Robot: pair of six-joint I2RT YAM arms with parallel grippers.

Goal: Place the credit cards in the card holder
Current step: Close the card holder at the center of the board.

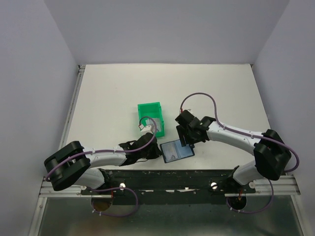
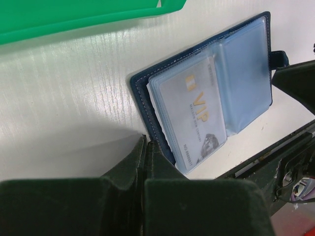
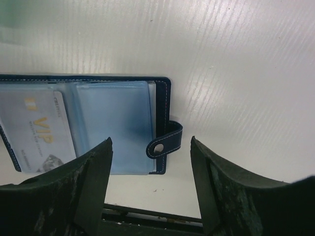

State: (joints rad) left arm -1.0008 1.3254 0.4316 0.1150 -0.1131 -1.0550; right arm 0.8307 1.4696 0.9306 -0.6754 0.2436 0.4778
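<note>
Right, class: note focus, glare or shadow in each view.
Top external view: evenly lit, sharp, soft shadows beneath the arms. Left wrist view: the shut left gripper is a dark blur shadowing the table; the VIP card in the card holder reads clearly. Right wrist view: the open right gripper is blurred; the table shows streaky sheen.

The top camera hangs above and behind the arm bases point(image 1: 214, 186), looking down and forward over the whole table point(image 1: 113, 93) from afar. The left wrist camera looks past the left fingers point(image 2: 123, 167), close over the holder point(image 2: 241, 73) and a strip of bin point(image 2: 74, 14). The right wrist camera looks between the right fingers point(image 3: 93, 177), equally close. All three share the holder
</note>
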